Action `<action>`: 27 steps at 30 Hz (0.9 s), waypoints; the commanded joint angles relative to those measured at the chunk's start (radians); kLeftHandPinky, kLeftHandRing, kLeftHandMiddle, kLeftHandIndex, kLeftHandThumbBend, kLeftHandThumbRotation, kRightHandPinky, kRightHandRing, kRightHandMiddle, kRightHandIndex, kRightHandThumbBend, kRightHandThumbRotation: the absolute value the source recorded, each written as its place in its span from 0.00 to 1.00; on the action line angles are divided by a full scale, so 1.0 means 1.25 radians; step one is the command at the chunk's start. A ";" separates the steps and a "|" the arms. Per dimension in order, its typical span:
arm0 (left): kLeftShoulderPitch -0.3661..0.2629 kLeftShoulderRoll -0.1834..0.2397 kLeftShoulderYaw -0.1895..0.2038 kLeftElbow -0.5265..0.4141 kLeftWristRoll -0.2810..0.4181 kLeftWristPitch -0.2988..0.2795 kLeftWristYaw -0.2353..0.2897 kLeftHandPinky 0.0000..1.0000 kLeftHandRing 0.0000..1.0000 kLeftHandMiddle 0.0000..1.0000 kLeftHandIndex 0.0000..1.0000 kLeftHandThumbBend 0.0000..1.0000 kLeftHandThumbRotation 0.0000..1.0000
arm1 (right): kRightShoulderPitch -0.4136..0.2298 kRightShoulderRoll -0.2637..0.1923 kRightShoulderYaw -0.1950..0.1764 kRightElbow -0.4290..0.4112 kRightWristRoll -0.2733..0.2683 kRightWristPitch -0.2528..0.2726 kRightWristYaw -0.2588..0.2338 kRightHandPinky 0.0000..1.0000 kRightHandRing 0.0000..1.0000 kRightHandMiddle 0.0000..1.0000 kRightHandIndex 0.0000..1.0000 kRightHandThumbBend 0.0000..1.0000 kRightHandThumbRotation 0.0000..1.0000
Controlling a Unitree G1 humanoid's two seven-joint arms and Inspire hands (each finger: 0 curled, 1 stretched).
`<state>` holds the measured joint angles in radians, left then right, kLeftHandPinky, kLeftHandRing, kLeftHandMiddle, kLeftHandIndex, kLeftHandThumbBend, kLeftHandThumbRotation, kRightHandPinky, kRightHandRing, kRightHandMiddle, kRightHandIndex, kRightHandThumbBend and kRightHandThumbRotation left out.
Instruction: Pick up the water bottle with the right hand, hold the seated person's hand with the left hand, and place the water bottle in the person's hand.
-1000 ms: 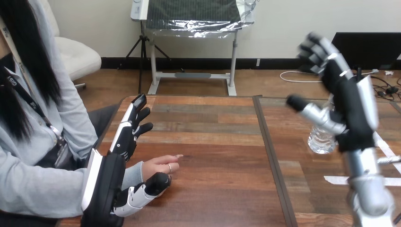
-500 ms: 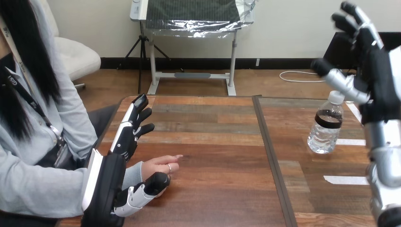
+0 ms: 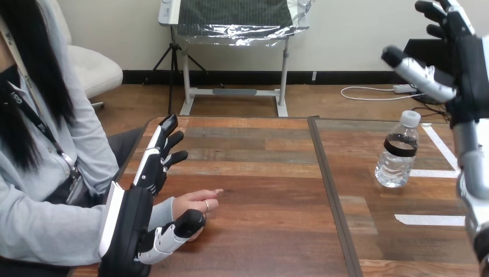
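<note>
- My right hand (image 3: 470, 63) hangs high at the right, released, with fingers and thumb spread wide. It is above and behind the bottle (image 3: 398, 153) and well clear of it.
- The bottle stands upright on the right half of the desk (image 3: 259, 173), cap on, with white tape strips (image 3: 429, 219) beside it. I take the strips for start markers. Nothing grasps the bottle, so the pick-up is not yet done.
- The right hand is spread wide as it moves up and away from the bottle.
- My left hand (image 3: 138, 219) is held on edge above the desk's near left, relaxed, with its fingers straight and pointing away from me.
- The person's hand (image 3: 193, 203) rests on the desk, and shows between my left hand's fingers and its thumb (image 3: 184, 222). The thumb shows along the near side of that hand. I cannot tell whether they touch, and nothing is curled round it.
- I read the left hand as idle, held still above the desk.
</note>
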<state>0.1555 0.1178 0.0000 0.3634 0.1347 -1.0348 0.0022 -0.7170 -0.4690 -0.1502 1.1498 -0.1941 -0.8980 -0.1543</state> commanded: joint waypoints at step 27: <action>-0.016 -0.009 -0.004 -0.037 -0.021 -0.013 -0.005 0.86 0.93 0.96 0.96 0.97 0.83 | -0.235 -0.056 0.118 0.133 -0.134 0.324 -0.076 0.81 0.84 0.82 0.87 1.00 0.59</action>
<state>0.1579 0.1127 -0.0018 0.3623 0.1230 -1.0353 -0.0037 -0.9054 -0.5166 -0.0256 1.2992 -0.3468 -0.5246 -0.2535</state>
